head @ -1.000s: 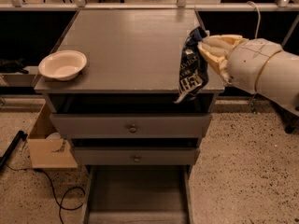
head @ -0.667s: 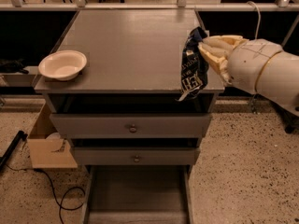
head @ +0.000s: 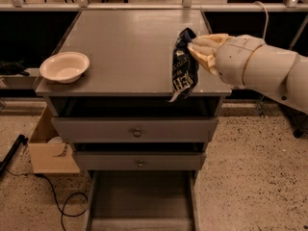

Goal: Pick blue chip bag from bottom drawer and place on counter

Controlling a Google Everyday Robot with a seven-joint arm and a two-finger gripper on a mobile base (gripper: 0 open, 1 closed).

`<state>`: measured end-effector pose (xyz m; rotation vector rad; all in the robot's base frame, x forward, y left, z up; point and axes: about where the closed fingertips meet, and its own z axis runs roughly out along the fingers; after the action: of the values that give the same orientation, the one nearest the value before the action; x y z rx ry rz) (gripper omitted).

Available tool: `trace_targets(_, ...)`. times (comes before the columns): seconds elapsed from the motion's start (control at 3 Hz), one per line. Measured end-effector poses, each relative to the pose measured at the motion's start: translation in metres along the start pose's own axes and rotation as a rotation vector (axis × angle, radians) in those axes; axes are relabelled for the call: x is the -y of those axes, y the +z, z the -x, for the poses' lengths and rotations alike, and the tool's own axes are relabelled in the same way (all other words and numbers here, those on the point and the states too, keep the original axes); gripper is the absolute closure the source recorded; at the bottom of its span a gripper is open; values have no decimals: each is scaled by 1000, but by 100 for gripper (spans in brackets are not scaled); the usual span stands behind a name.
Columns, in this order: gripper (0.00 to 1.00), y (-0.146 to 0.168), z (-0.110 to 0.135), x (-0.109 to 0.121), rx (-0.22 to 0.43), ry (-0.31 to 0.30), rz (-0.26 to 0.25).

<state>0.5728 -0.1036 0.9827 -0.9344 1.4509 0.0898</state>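
The blue chip bag hangs upright over the right front part of the counter, its lower corner near the counter's front edge. My gripper reaches in from the right and is shut on the bag's upper edge. The bottom drawer stands pulled out at the foot of the cabinet, its grey floor bare.
A white bowl sits on the counter's left front corner. Two shallower knobbed drawers stick out slightly below the counter. A cardboard box and a black cable lie on the floor to the left.
The gripper and the bag have shifted a little to the left, further over the counter. Nothing else has moved.
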Motion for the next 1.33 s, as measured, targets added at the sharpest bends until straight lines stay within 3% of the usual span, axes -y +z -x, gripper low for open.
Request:
trace_targets(0.33, 100, 47, -5, 2, -35, -16, 40)
trace_targets(1.33, 100, 70, -13, -2, -70, 8, 71)
